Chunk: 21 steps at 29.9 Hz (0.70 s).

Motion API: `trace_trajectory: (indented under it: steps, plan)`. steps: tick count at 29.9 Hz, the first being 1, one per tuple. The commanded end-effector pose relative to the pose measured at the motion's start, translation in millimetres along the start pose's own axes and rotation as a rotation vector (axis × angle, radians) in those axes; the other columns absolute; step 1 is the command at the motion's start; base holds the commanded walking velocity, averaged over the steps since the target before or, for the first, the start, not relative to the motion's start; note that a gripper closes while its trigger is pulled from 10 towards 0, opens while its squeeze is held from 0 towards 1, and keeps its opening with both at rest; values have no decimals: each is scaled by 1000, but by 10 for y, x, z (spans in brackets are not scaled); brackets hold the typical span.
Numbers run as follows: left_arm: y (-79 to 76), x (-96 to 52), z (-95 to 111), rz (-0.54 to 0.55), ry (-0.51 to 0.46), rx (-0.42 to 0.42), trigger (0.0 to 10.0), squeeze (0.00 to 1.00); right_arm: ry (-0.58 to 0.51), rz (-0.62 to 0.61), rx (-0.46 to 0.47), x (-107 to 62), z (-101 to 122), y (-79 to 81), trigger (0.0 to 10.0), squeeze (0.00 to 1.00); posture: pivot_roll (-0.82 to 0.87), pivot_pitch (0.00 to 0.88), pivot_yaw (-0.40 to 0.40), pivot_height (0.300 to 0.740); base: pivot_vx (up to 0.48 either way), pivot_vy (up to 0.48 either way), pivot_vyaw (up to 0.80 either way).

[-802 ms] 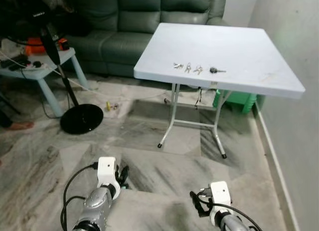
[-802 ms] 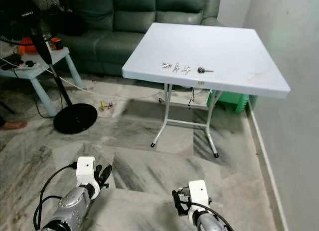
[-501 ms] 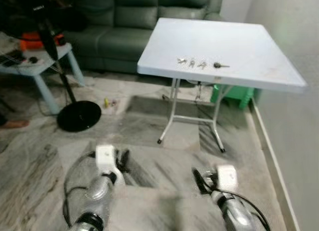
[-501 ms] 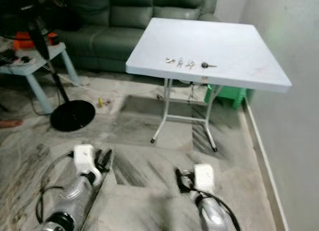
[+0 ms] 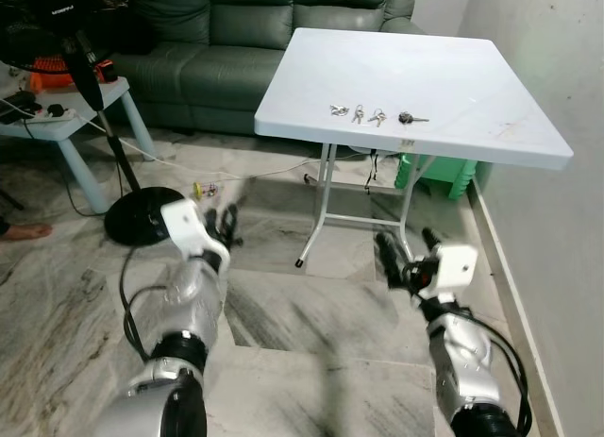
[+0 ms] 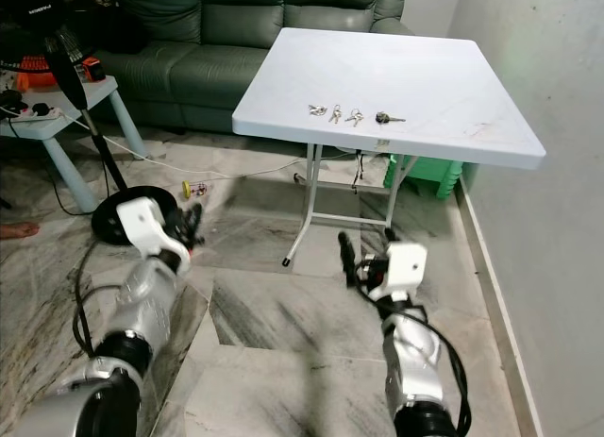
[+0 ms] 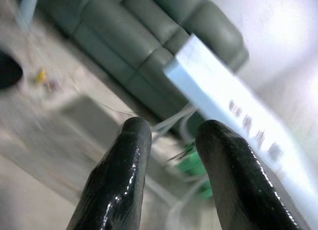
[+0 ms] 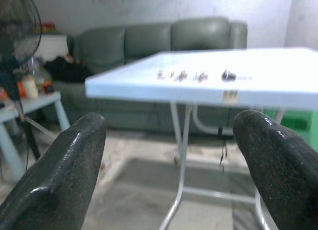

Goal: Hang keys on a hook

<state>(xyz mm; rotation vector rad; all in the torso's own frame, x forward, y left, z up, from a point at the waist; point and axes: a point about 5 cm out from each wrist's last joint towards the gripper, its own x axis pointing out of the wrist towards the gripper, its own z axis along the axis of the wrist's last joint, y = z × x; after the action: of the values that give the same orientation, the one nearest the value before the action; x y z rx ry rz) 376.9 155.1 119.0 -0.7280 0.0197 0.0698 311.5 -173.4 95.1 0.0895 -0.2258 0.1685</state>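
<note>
Keys (image 5: 376, 115) lying in row near front edge of white table (image 5: 472, 97) — both grippers hovering above floor, well short. Left gripper (image 7: 171, 135) narrowly parted; right gripper (image 8: 169, 135) gaping wide.

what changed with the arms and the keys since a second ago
Both arms have lifted from low near the floor toward the white table: the left gripper and the right gripper now sit higher in view, the right's fingers spread open, neither holding anything. The camera shifted as the robot moved. The keys lie in the same row near the table's front edge, untouched.
</note>
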Motion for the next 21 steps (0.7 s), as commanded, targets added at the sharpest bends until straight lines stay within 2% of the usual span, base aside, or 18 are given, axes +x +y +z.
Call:
trace_trajectory:
  steps: [1, 2, 3, 4, 5, 6, 7, 9, 10, 12, 14, 18, 21]
  plan:
    - [-47, 29, -10, 33, 21, -62, 10000, 0, -10, -1, 5, 27, 41, 1, 10000, 0, 88, 20, -19, 740, 0, 0, 0]
    - [-59, 30, -4, 26, 18, -42, 10000, 0, -10, -1, 5, 27, 41, 2, 10000, 0, 88, 20, -19, 740, 0, 0, 0]
    - [-118, 24, 51, -33, -15, 188, 10000, 0, -9, 1, -3, 19, 41, 1, 10000, 0, 86, 21, -18, 740, 0, 0, 0]
    - [-174, 12, 75, -85, -41, 353, 10000, 0, -8, 4, -9, 12, 41, 2, 10000, 0, 84, 21, -17, 740, 0, 0, 0]
    - [-280, -58, 81, -225, -92, 614, 10000, 0, -13, 5, -12, -17, 54, -2, 10000, 0, 83, 24, -14, 740, 0, 0, 0]
    - [-280, -58, 81, -225, -92, 614, 10000, 0, -13, 5, -12, -17, 54, -2, 10000, 0, 83, 24, -14, 740, 0, 0, 0]
    - [-293, -142, 55, -331, -100, 635, 10000, 0, -20, 11, -25, -42, 81, 4, 10000, 0, 83, 24, -11, 740, 0, 0, 0]
    - [-247, -213, 44, -373, -99, 654, 10000, 0, -25, 28, -46, -64, 117, 26, 10000, 0, 82, 25, -11, 740, 0, 0, 0]
    - [-247, -213, 44, -373, -99, 654, 10000, 0, -25, 28, -46, -64, 117, 26, 10000, 0, 82, 25, -11, 740, 0, 0, 0]
    - [-124, -282, 67, -371, -76, 598, 10000, 0, -38, 48, -68, -88, 189, 64, 10000, 0, 85, 23, -13, 740, 0, 0, 0]
    - [-104, -320, 74, -388, -73, 589, 10000, 0, -46, 55, -67, -99, 216, 78, 10000, 0, 88, 23, -16, 740, 0, 0, 0]
    - [-86, -459, 76, -439, -91, 625, 10000, 0, -51, 69, -73, -148, 260, 94, 10000, 0, 94, 21, -20, 740, 0, 0, 0]
    - [-77, -528, 75, -458, -99, 621, 10000, 0, -52, 64, -71, -171, 296, 96, 10000, 0, 94, 24, -21, 740, 0, 0, 0]
